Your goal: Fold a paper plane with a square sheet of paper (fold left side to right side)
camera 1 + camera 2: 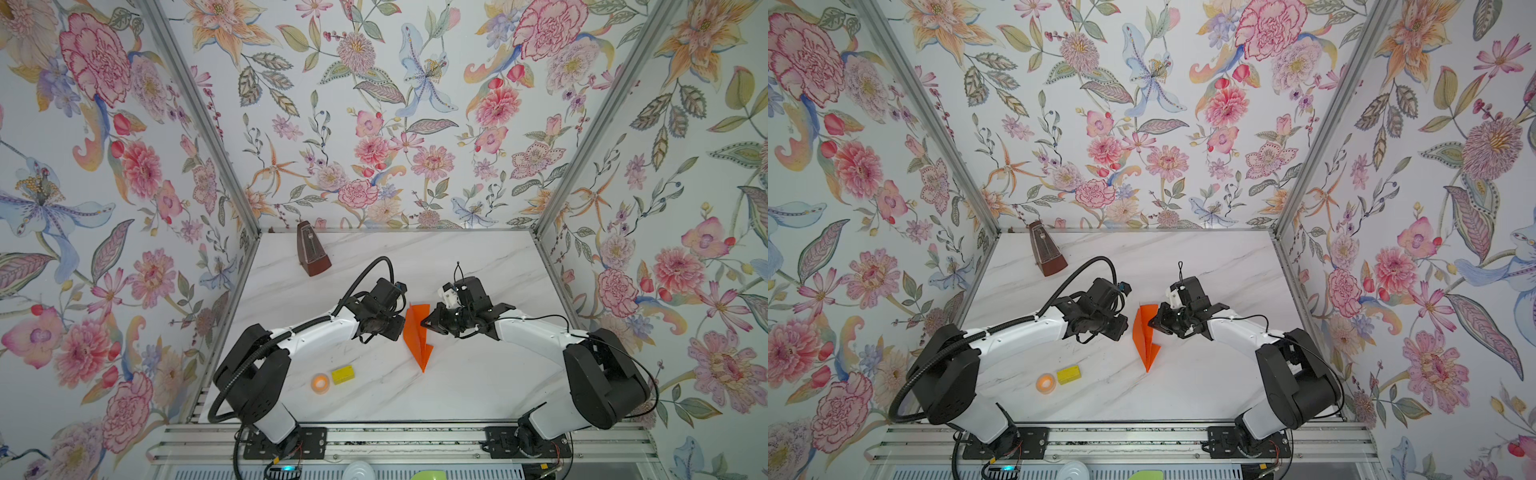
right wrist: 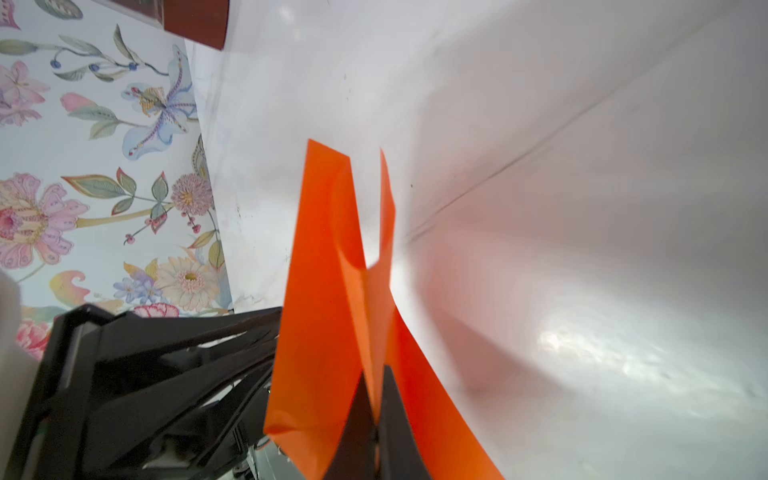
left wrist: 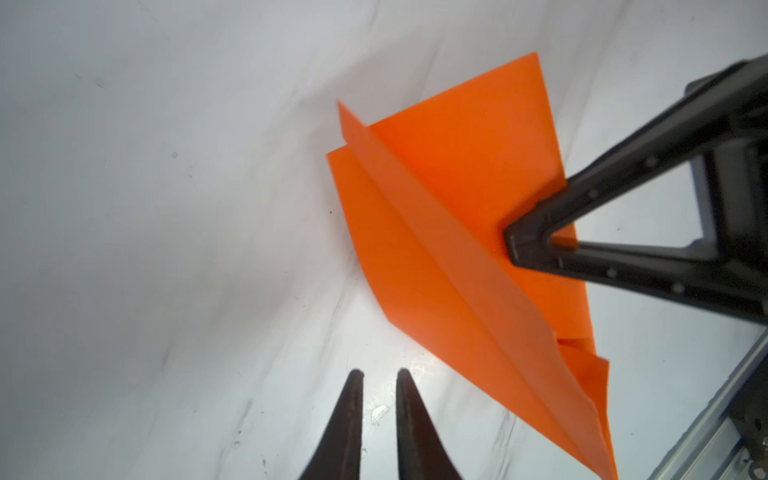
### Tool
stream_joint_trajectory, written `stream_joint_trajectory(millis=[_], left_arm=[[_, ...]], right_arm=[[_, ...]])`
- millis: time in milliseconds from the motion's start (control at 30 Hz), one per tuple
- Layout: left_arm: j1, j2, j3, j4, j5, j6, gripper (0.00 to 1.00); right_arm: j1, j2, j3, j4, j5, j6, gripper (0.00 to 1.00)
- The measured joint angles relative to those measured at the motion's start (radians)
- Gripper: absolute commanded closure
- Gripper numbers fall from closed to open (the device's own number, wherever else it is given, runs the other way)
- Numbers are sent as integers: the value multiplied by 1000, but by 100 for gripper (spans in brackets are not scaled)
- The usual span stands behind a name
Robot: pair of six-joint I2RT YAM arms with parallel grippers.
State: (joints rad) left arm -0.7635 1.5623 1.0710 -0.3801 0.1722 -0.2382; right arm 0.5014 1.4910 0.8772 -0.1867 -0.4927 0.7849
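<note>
**A:** Starting nearest: is anything happening by the tape ring [image 1: 320, 382] and the yellow block [image 1: 343, 374]?

**B:** No. Both sit at the near left of the table [image 1: 457, 386], well apart from the work.

**A:** Where's the paper plane?

**B:** The paper plane [image 1: 417, 338] is held up over mid-table, nose pointing near and tail far. It is a narrow dart with a centre crease and one flap standing up along it, so I'd judge the main folds done.

**A:** And the grippers?

**B:** The right gripper [image 2: 376, 399] is pinched tight on the raised fold, reaching in from the right. The left gripper [image 3: 379, 374] is just left of the paper, jaws slightly parted with nothing between them.

**A:** What's left to do?

**B:** Probably pressing and evening the wings, since the layers near the nose look ruffled. At the far left a metronome [image 1: 312, 253] stands clear of it all.
</note>
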Motion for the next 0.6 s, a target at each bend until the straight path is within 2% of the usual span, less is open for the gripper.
stream_joint_trajectory(millis=[200, 300, 367, 467, 533, 600], left_arm=[[57, -184, -51, 9, -83, -33, 75], [123, -253, -114, 21, -90, -68, 71], [172, -298, -169, 40, -79, -98, 70], [229, -355, -247, 68, -64, -141, 68], [246, -382, -287, 85, -48, -164, 68], [248, -397, -315, 100, -31, -179, 68]], right_arm=[[9, -90, 228, -359, 306, -129, 100], [68, -80, 303, -503, 499, -150, 100], [148, -40, 347, -596, 635, -149, 100], [256, 58, 390, -679, 772, -128, 100], [315, 140, 412, -713, 824, -106, 97], [371, 239, 444, -740, 850, -79, 90]])
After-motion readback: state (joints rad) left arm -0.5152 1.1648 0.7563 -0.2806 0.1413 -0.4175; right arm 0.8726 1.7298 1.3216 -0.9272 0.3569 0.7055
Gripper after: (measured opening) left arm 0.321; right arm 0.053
